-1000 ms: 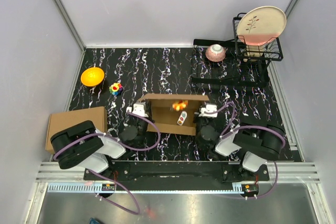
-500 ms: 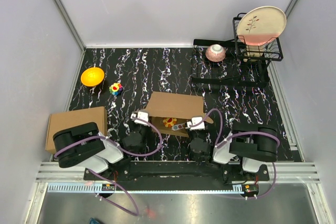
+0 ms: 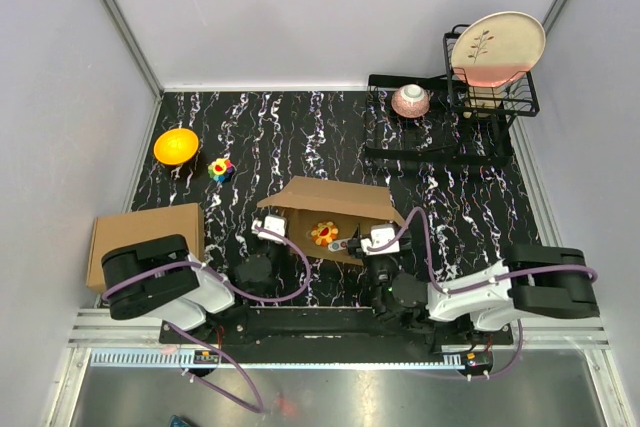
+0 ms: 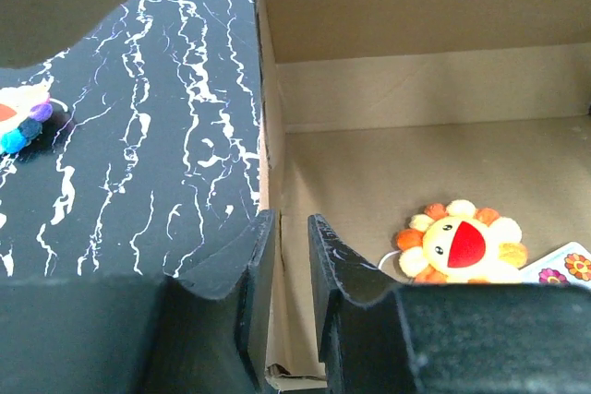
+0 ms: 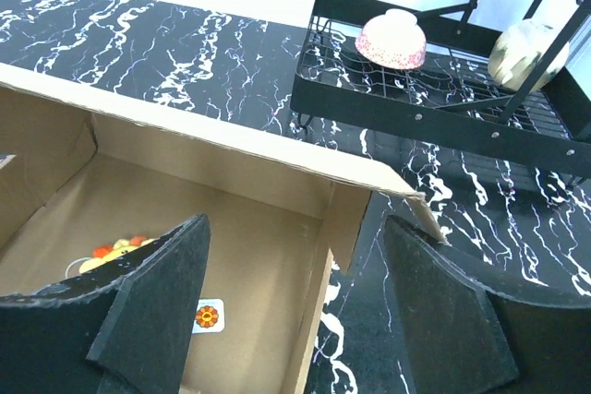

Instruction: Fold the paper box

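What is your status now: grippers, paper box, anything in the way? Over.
Left gripper slightly open astride left wall. Right gripper wide open astride right wall. Paper box not closed, lid up. Flower toy and card lie inside.

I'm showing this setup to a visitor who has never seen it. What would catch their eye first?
Most likely the paper box in the middle of the table, lid raised, a bright sunflower plush inside, with the left fingers and the right fingers straddling its side walls. Next, the flowered plate upright in the black rack at far right, and the orange bowl at far left.
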Available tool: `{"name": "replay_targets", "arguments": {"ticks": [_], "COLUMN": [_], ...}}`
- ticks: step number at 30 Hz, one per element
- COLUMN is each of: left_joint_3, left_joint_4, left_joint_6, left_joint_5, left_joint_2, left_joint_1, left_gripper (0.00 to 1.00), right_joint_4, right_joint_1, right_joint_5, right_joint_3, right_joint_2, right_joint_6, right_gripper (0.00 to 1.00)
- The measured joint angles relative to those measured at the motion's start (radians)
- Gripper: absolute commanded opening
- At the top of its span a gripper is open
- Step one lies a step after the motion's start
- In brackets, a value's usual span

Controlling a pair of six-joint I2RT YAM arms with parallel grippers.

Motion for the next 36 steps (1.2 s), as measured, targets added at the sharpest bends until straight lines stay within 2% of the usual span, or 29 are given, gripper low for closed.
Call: {"name": "replay_targets", "arguments": {"ticks": [7, 16, 19, 20, 21, 24, 25, 29, 32, 36], "left_joint_3": [0.000, 0.000, 0.000, 0.000, 0.000, 0.000, -0.001, -0.001, 0.003, 0.072], "left_joint_4": [0.000, 0.000, 0.000, 0.000, -0.001, -0.012, -0.016, -0.022, -0.097, -0.544], "left_joint_6": [0.000, -0.010, -0.013, -0.013, -0.013, 0.003, 0.015, 0.048, 0.018, -0.191], "left_joint_5": [-0.019, -0.035, -0.037, -0.037, -0.040, -0.055, -0.065, -0.117, -0.160, -0.201], "left_joint_2": [0.029, 0.073, 0.078, 0.078, 0.077, 0.043, 0.011, -0.156, -0.348, -0.634], "left_joint_1": [-0.005, -0.006, -0.008, -0.011, -0.018, -0.055, -0.081, -0.174, -0.234, -0.272], "left_gripper": [0.25, 0.25, 0.34, 0.42, 0.45, 0.56, 0.56, 0.58, 0.58, 0.58], "right_joint_4": [-0.006, -0.060, -0.106, -0.138, -0.215, -0.449, -0.547, -0.842, -0.958, -1.045], "right_joint_1": [0.089, 0.159, 0.160, 0.160, 0.151, 0.110, 0.085, -0.018, -0.070, -0.146], "right_joint_5": [0.018, 0.024, -0.011, -0.025, -0.042, -0.098, -0.122, -0.219, -0.280, -0.390], "right_joint_3": [0.008, 0.182, 0.209, 0.217, 0.235, 0.280, 0.291, 0.292, 0.287, 0.258], "right_joint_2": [-0.171, -0.365, -0.394, -0.400, -0.409, -0.419, -0.426, -0.438, -0.410, -0.329], "right_joint_6": [-0.145, -0.226, -0.227, -0.210, -0.169, 0.002, 0.085, 0.386, 0.524, 0.680], "right_gripper": [0.84, 0.85, 0.76, 0.73, 0.65, 0.57, 0.53, 0.47, 0.46, 0.46]}}
